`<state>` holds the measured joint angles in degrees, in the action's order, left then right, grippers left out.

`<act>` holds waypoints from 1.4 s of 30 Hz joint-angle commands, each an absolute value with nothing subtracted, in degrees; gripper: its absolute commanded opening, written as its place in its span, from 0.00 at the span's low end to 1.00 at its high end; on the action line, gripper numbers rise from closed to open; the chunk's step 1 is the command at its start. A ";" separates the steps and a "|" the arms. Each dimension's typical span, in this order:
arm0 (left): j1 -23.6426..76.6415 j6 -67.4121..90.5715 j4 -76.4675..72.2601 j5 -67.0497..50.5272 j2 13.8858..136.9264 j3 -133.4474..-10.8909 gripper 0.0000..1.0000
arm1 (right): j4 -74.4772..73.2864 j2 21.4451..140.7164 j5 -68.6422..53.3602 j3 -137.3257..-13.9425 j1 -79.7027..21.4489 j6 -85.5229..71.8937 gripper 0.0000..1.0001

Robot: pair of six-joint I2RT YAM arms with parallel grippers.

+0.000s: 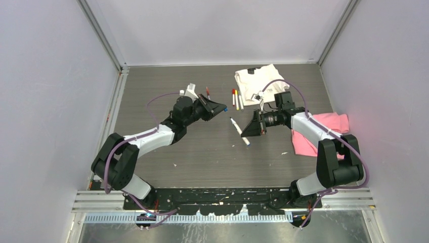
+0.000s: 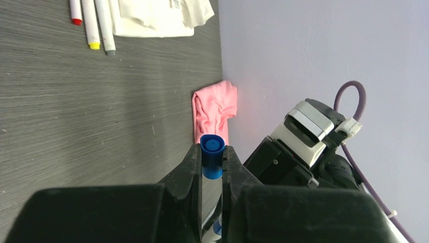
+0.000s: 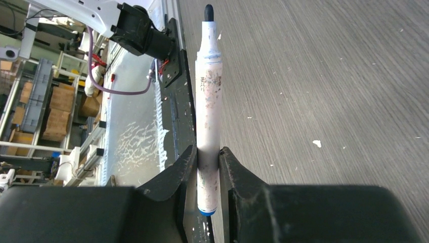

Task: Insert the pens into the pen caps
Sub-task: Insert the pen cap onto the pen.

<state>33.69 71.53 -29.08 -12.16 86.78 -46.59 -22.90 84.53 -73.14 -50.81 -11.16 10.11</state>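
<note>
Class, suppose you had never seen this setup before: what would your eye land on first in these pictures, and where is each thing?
Over the middle of the grey wood-grain table, the left gripper pinches a small blue plastic cap, facing the right gripper, which clamps a scuffed white marker pen with a dark tip. Next comes the bright pink cloth at the table's right edge.
</note>
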 commanded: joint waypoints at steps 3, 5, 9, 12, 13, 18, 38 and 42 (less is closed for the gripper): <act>34.06 70.87 -35.87 -16.19 86.97 -46.50 0.01 | -23.07 85.13 -71.10 -53.41 -11.57 10.17 0.01; 34.19 70.84 -36.16 -16.55 87.17 -46.58 0.01 | -22.88 85.42 -70.77 -53.52 -11.60 9.84 0.01; 34.55 71.10 -36.89 -17.23 87.82 -46.60 0.01 | -21.80 85.54 -70.41 -53.47 -11.78 8.62 0.01; 34.75 71.23 -37.04 -17.55 88.13 -46.20 0.01 | -21.18 85.44 -70.29 -53.44 -11.79 7.99 0.01; 34.84 71.32 -37.01 -17.69 88.23 -46.03 0.01 | -20.84 85.41 -70.23 -53.36 -11.78 7.50 0.01; 35.25 71.29 -37.07 -18.21 88.57 -45.46 0.01 | -20.02 85.18 -69.49 -53.26 -11.80 6.61 0.01; 35.79 71.98 -38.22 -19.29 89.01 -44.47 0.01 | -18.30 84.84 -67.70 -52.92 -11.73 4.70 0.01; 36.19 71.98 -38.22 -19.40 89.04 -44.56 0.01 | -17.47 84.85 -67.33 -52.78 -11.71 3.91 0.01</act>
